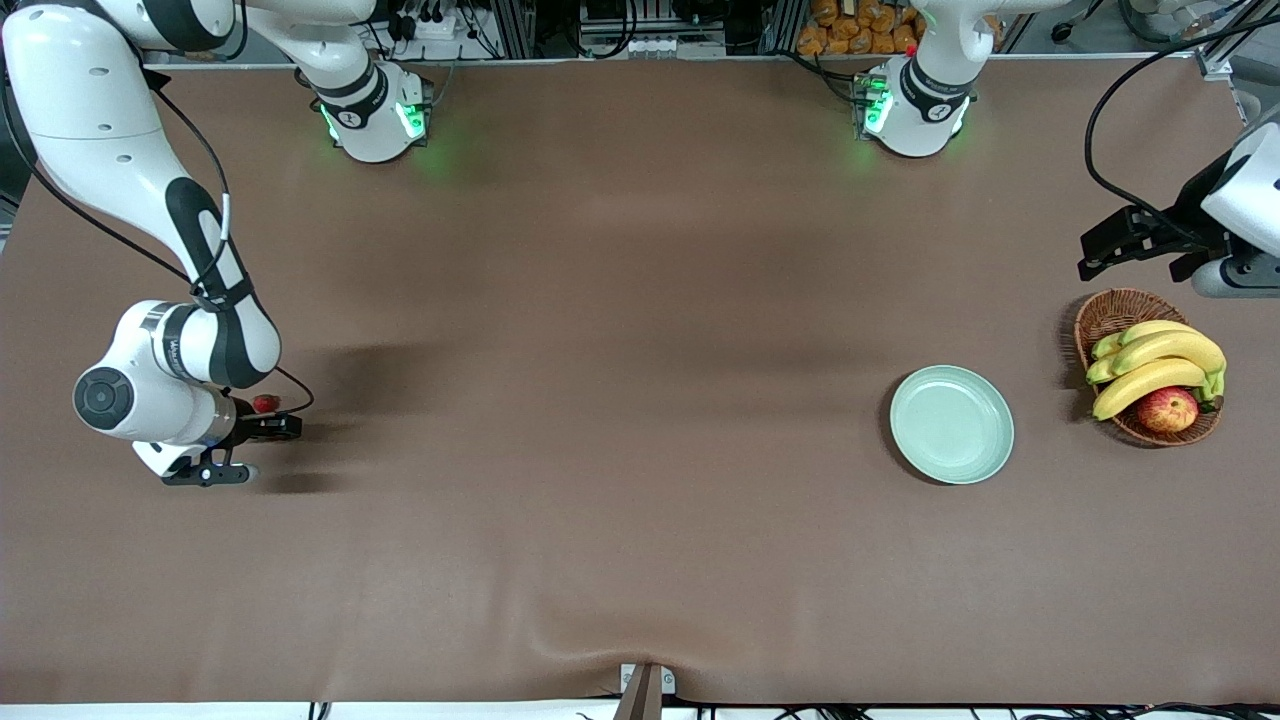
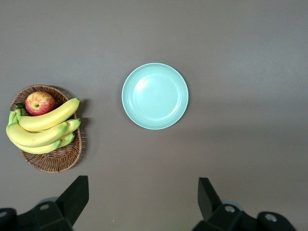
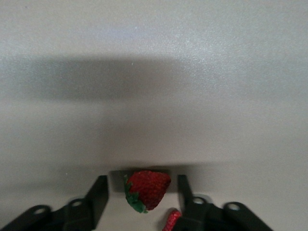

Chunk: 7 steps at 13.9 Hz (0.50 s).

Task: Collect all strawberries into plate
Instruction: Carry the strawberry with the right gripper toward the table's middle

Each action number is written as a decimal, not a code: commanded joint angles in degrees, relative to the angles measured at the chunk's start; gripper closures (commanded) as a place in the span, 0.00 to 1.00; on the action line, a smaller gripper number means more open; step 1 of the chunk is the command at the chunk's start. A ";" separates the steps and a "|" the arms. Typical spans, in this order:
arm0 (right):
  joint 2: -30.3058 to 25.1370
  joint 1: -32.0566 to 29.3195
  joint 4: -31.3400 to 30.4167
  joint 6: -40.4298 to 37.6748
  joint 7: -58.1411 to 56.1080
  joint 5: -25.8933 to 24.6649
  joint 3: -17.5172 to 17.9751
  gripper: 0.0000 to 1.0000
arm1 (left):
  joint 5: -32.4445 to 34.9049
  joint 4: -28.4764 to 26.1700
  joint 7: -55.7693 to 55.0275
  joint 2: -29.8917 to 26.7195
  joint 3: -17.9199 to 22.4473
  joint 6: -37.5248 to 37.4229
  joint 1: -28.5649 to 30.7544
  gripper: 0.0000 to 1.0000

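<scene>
One strawberry (image 3: pixel 148 188), red with a green cap, lies on the table between the open fingers of my right gripper (image 3: pixel 142 182). A second strawberry (image 3: pixel 172 220) shows partly beside one finger. In the front view a strawberry (image 1: pixel 265 403) shows just next to my right gripper (image 1: pixel 250 450), at the right arm's end of the table. A third strawberry is out of view. The pale mint-green plate (image 1: pixel 951 424) sits empty toward the left arm's end and also shows in the left wrist view (image 2: pixel 155 96). My left gripper (image 1: pixel 1092 256) hangs open and empty (image 2: pixel 143 202) above the table beside the basket.
A brown wicker basket (image 1: pixel 1112 312) with bananas (image 1: pixel 1155 365) and a red-yellow apple (image 1: pixel 1167 409) stands beside the plate at the left arm's end; it also shows in the left wrist view (image 2: pixel 55 161). A brown cloth covers the table, rucked at the edge nearest the front camera.
</scene>
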 commanded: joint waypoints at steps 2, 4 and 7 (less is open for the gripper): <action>0.02 -0.80 -0.23 0.49 -1.99 -0.20 0.41 1.00 | 0.08 0.37 1.05 0.20 -0.02 -0.47 0.23 0.00; -0.33 -0.53 -0.15 0.49 -2.08 -0.20 0.49 1.00 | 0.08 0.54 1.05 0.20 -0.02 -0.39 0.23 0.00; -3.66 0.08 0.12 -0.21 -4.53 -0.20 2.15 1.00 | -0.01 0.54 1.05 0.11 -0.02 -0.47 0.49 0.00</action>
